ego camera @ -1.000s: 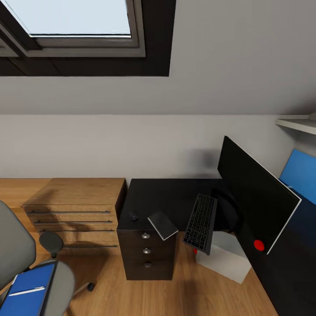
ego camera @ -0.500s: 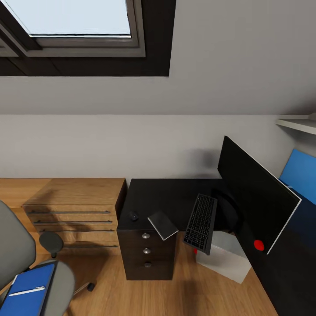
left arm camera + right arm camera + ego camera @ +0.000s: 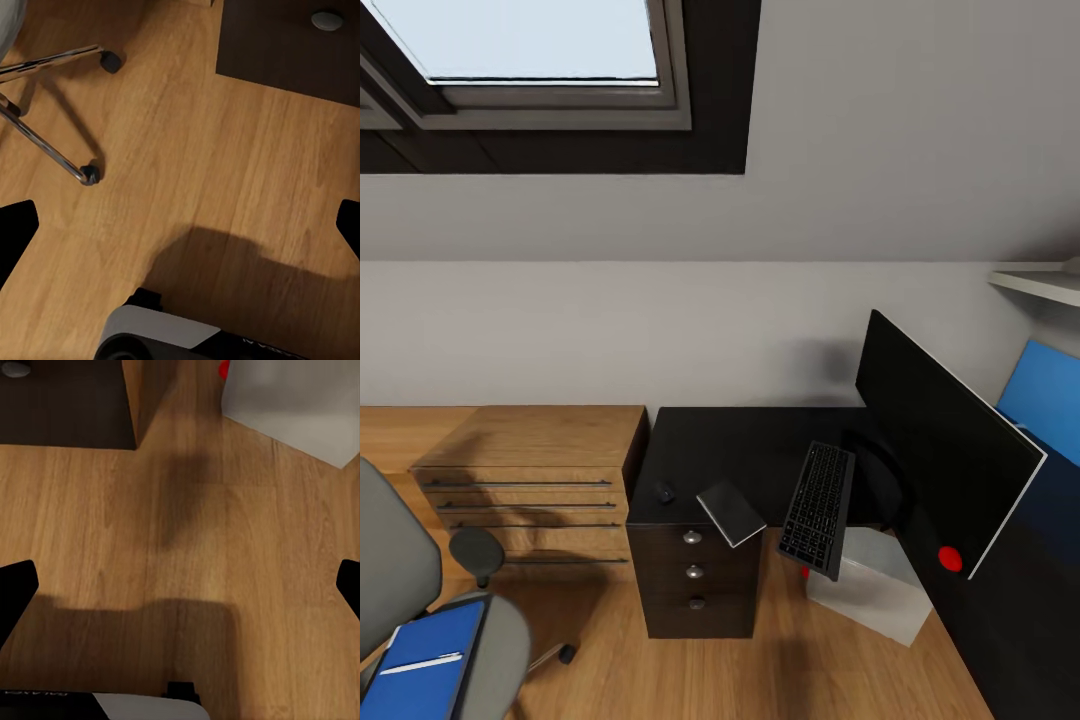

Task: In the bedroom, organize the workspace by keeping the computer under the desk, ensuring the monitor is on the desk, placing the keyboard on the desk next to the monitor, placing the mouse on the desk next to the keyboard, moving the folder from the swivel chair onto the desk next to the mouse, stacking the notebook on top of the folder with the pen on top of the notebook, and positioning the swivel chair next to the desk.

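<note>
blue is the folder [image 3: 422,668], lying on the seat of the swivel chair [image 3: 400,590] at the near left, with the pen [image 3: 420,663] across it; nothing here has changed since the earlier frames, and the view has not shifted, so i judge the robot is standing and no step of the task is advanced. in the wrist views the left gripper [image 3: 180,225] and the right gripper [image 3: 180,585] hang above the wood floor [image 3: 195,172], each with its dark fingertips wide apart at the picture's edges and holding nothing. a little farther, the notebook [image 3: 731,512] lies at the front edge of the desk [image 3: 760,450], partly over it, with the mouse [image 3: 664,492] just beside it and the keyboard [image 3: 818,508] to the right, its near end also past the edge. the computer [image 3: 872,585] stands on the floor below the desk. farthest is the monitor [image 3: 940,455], upright on the desk. the folder must yet go to the desk.
</note>
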